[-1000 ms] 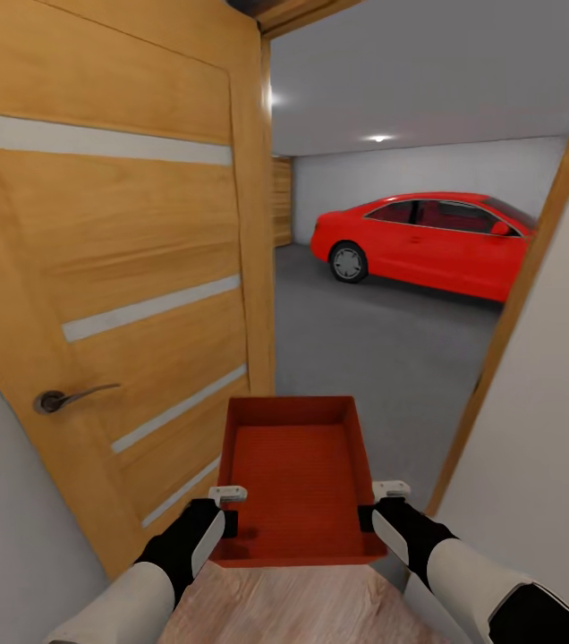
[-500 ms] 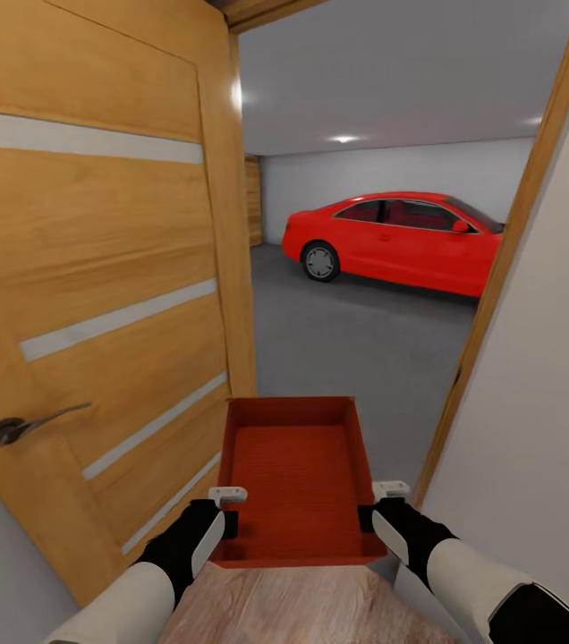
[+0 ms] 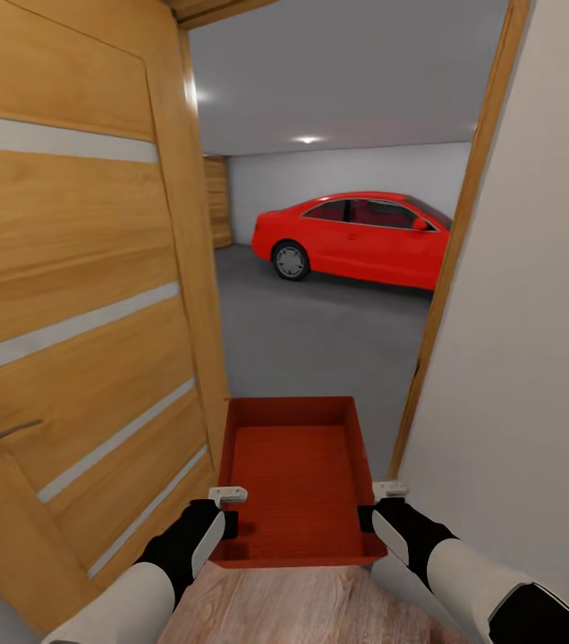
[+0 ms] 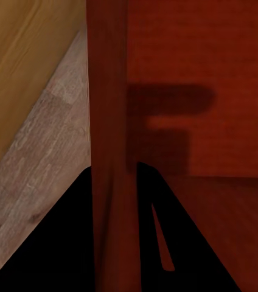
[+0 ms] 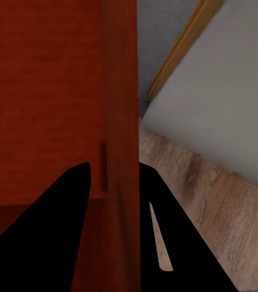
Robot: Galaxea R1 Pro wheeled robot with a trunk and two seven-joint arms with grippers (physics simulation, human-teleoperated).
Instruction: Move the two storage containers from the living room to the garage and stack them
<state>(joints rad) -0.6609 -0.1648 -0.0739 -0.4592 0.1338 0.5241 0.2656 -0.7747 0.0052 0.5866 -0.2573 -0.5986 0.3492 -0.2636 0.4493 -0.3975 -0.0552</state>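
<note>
We judge the red bin (image 3: 295,478) stiff and light, best held by its side walls, where our left claw (image 3: 227,508) and right claw (image 3: 376,504) each pinch one.

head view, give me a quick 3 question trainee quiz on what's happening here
1. True or false: the red bin is resting on the garage floor.
2. Which walls of the bin do the left gripper and right gripper clamp? A) near and far B) left and right side walls
3. What stands on the left of the doorway?

Key: 1. False, it is carried between both grippers. 2. B. 3. The open wooden door.
</note>
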